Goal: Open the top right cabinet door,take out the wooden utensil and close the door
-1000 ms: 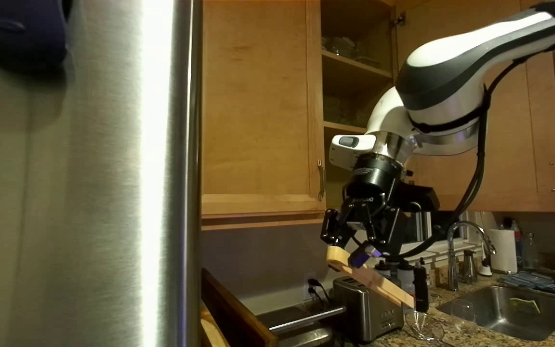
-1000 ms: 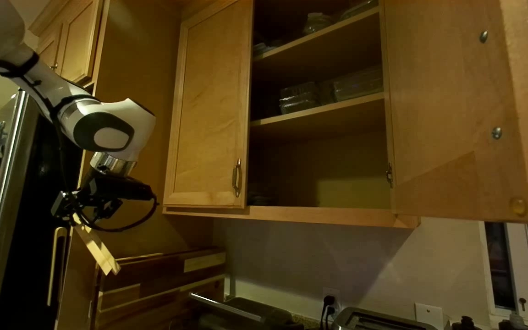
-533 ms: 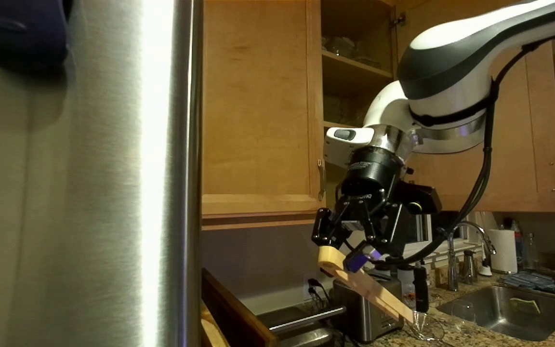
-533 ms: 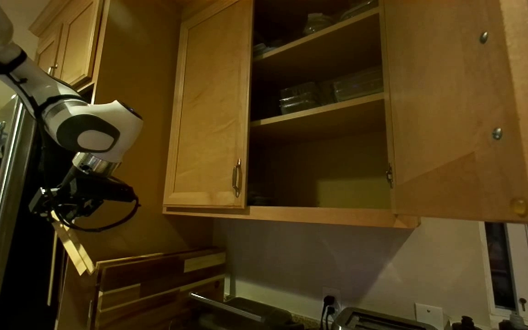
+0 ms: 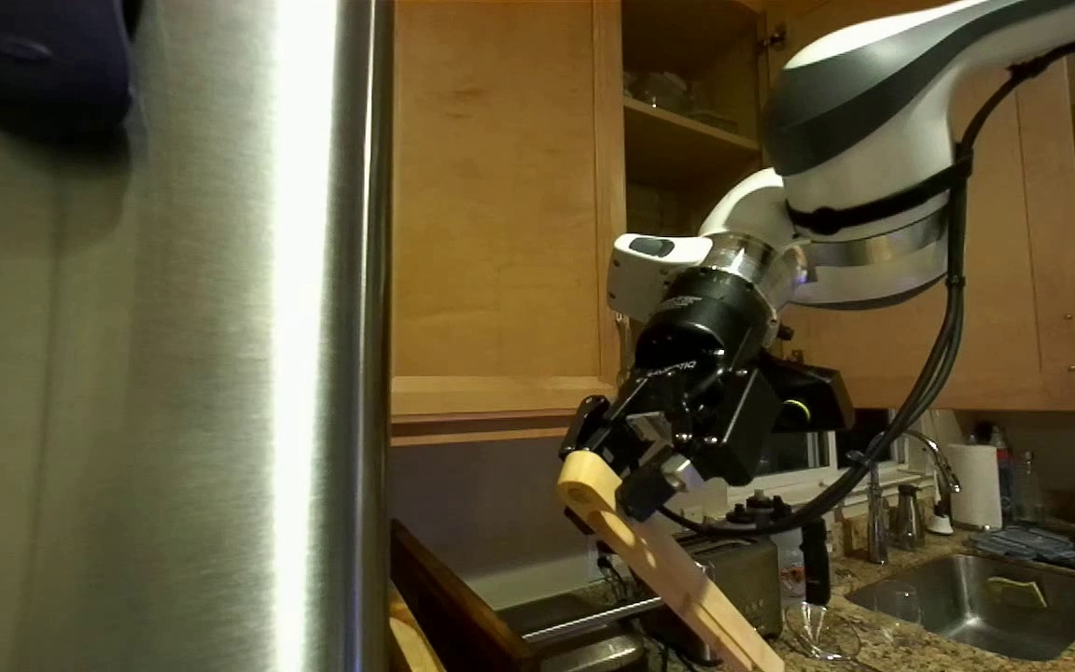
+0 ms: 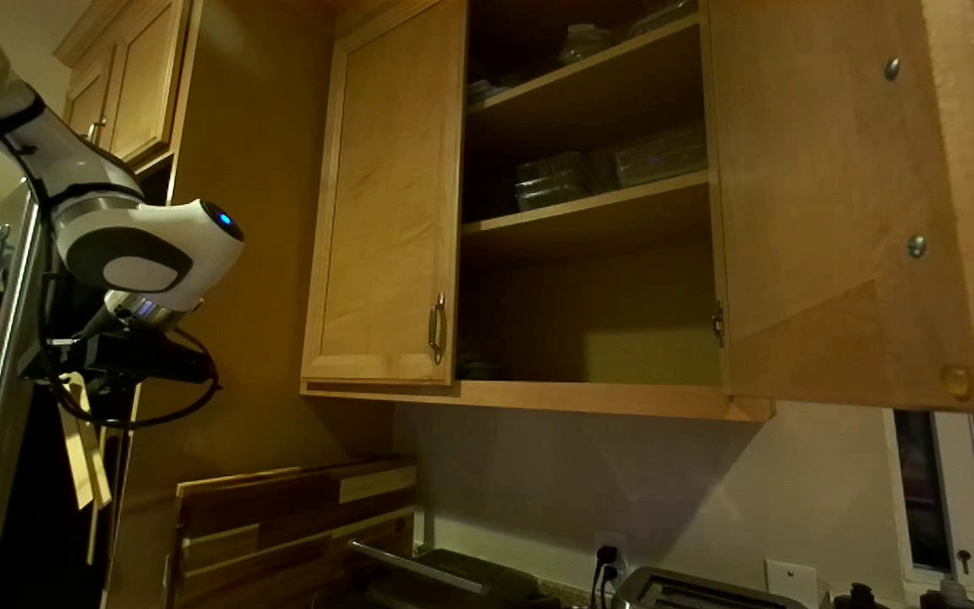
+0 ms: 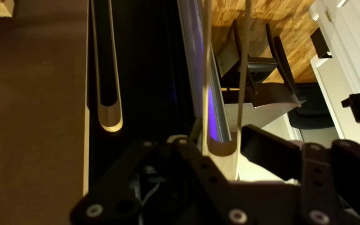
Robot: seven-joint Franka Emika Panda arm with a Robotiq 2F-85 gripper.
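Note:
The top right cabinet door (image 6: 859, 203) stands wide open in both exterior views, its inner face (image 5: 957, 327) turned outward. My gripper (image 5: 610, 499) is shut on one end of the wooden utensil (image 5: 677, 579), a long pale two-pronged piece like tongs, which slants downward well outside the cabinet. In an exterior view the utensil (image 6: 85, 457) hangs at far left beneath the wrist, where the gripper is mostly hidden. In the wrist view the jaws (image 7: 220, 143) flank the utensil's joined end (image 7: 223, 161), its prongs running away toward the top.
The twin door (image 6: 385, 228) is closed. Clear containers (image 6: 555, 178) sit on the cabinet shelves. A fridge (image 5: 211, 336) is near the arm, with its black side (image 7: 148, 78) close to the utensil. Cutting boards (image 6: 284, 524), a toaster (image 5: 743, 569) and a sink (image 5: 967, 607) lie below.
The gripper and the wooden utensil have shifted left in both exterior views, and the utensil now points more steeply down. The open door has not moved.

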